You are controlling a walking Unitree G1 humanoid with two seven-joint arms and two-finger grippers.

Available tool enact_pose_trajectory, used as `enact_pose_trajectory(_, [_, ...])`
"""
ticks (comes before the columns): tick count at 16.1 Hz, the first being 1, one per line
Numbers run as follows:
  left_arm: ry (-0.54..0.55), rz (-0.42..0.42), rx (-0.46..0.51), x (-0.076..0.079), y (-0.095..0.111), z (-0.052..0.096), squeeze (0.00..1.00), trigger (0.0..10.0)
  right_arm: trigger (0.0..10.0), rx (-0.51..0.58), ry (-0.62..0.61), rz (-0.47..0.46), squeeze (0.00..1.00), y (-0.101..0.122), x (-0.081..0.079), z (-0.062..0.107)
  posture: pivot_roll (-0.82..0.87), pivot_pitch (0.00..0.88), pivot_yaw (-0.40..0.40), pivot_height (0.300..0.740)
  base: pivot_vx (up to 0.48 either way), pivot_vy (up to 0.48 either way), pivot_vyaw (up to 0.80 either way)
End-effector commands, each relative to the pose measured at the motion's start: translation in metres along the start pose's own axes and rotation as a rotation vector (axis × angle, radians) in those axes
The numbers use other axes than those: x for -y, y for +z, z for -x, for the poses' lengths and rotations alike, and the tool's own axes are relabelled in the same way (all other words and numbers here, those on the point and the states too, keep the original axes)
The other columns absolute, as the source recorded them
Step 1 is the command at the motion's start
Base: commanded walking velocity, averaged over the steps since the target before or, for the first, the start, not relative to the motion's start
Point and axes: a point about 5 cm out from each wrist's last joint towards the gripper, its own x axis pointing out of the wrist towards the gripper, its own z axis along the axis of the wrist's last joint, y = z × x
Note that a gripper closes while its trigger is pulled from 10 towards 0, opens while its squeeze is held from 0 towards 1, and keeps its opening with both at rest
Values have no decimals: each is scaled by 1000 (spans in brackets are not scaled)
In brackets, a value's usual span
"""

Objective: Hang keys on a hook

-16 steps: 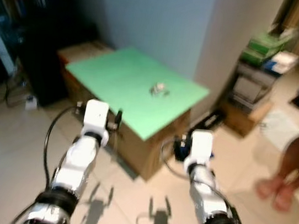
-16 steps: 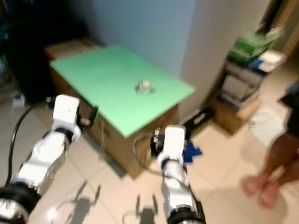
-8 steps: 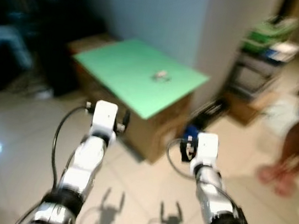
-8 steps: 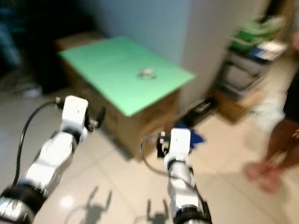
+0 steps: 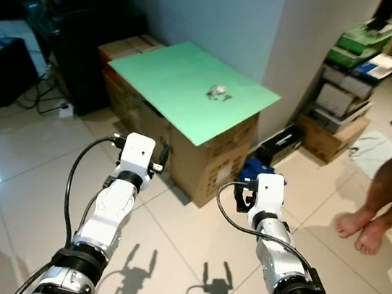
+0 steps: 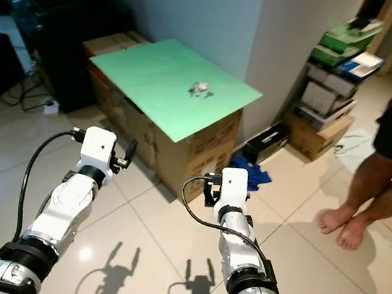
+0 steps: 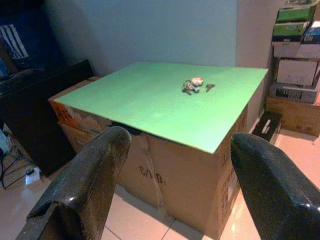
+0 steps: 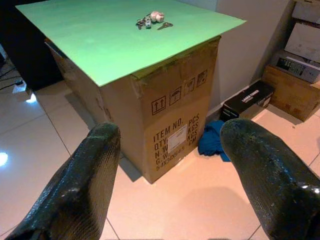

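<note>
A bunch of keys (image 5: 218, 92) with a pale fob lies near the far side of a green sheet (image 5: 181, 94) that covers a cardboard box (image 5: 211, 165). Both arms are held out low in front of me, short of the box. My left gripper (image 7: 181, 137) is open and empty, and the keys (image 7: 195, 85) lie well beyond its fingers (image 7: 85, 190). My right gripper (image 8: 171, 129) is also open and empty, facing the box's near corner, with the keys (image 8: 150, 20) far past it on the sheet.
A person stands barefoot (image 5: 367, 229) on the tiles at the right. Stacked boxes and trays (image 5: 354, 60) line the back right wall. A black box (image 5: 280, 144) and blue cloth (image 5: 251, 171) lie beside the carton. Dark furniture and cables (image 5: 56, 102) sit at the left.
The head camera has shifted and the blur has cleared, so the box and person sit a little differently in the picture. Both arms have moved and both grippers stay open.
</note>
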Motion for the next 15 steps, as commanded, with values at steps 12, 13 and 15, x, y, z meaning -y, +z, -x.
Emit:
enact_pose_trajectory(12, [-18, 15, 4, 3, 4, -4, 0, 10000, 10000, -23, 6, 17, 0, 0, -2, -2, -79, 0, 85, 740, 0, -400, 0])
enact_pose_trajectory(13, [-13, 17, -9, 1, 2, -5, 0, 10000, 10000, -28, 9, 22, 0, -1, -3, -2, -78, 0, 85, 740, 0, 0, 0])
enact_pose_trajectory(15, [-5, -12, -14, -1, 2, -5, 0, 10000, 10000, -33, 10, 20, 0, -2, -4, -2, -68, 0, 86, 740, 0, 0, 0])
